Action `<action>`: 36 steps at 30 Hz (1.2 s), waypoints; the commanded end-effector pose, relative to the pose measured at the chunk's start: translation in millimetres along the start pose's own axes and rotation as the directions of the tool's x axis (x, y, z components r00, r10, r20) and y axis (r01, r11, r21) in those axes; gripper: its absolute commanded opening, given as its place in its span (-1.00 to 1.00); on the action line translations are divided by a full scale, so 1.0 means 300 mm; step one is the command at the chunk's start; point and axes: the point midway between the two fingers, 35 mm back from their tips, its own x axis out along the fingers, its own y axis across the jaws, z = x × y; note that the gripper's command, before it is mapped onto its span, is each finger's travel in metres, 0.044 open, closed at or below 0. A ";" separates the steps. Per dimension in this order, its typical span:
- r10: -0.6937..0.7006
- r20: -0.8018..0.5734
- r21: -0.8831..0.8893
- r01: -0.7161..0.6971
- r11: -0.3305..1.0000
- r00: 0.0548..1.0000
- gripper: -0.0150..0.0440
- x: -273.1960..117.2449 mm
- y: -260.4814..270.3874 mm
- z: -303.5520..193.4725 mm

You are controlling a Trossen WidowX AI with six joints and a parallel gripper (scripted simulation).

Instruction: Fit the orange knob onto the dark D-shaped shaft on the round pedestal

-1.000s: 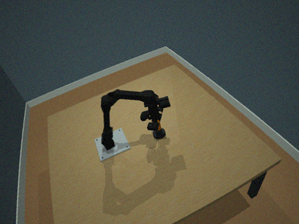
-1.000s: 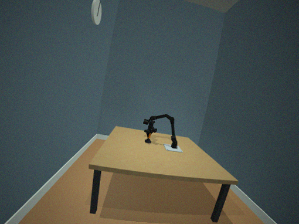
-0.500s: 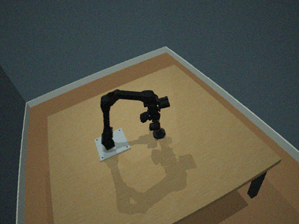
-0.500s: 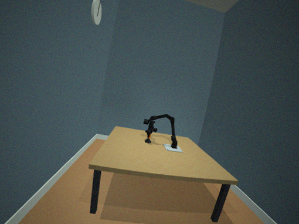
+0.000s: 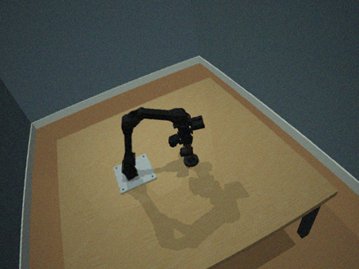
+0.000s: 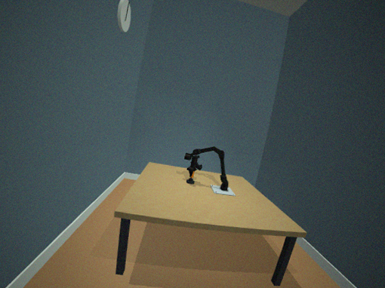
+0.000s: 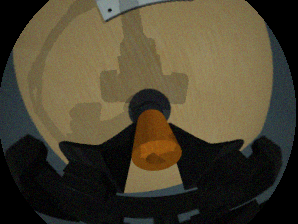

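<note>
The orange knob [image 7: 156,152] [image 6: 193,174] is a tapered piece, upright between the fingers; in the top view the fingers almost wholly hide it. My gripper [image 7: 152,125] [image 6: 192,175] [image 5: 188,152] is shut on the knob, one finger on each side, pointing down. The dark round pedestal [image 7: 142,100] [image 5: 191,162] [image 6: 190,182] stands on the table directly below the knob. The knob's lower end overlaps the pedestal's middle in the wrist view. The shaft is hidden, so whether the knob touches it or sits on it cannot be told. The knob's hole is hidden too.
The arm's pale base plate [image 5: 145,164] [image 6: 219,191] [image 7: 120,9] lies on the wooden table [image 5: 112,239] [image 6: 177,208] beside the pedestal. The arm arches above the table from this plate and casts shadows around the pedestal.
</note>
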 end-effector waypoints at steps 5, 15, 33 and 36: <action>0.002 -0.007 -0.006 -0.002 1.000 1.000 -0.49 0.005 0.000 -0.005; 0.002 -0.006 -0.006 -0.002 1.000 1.000 -0.49 0.004 0.002 0.004; 0.002 -0.006 0.731 0.003 0.683 1.000 -0.49 0.005 0.002 0.008; 0.002 -0.006 0.852 0.005 0.524 1.000 -0.49 0.006 0.001 0.006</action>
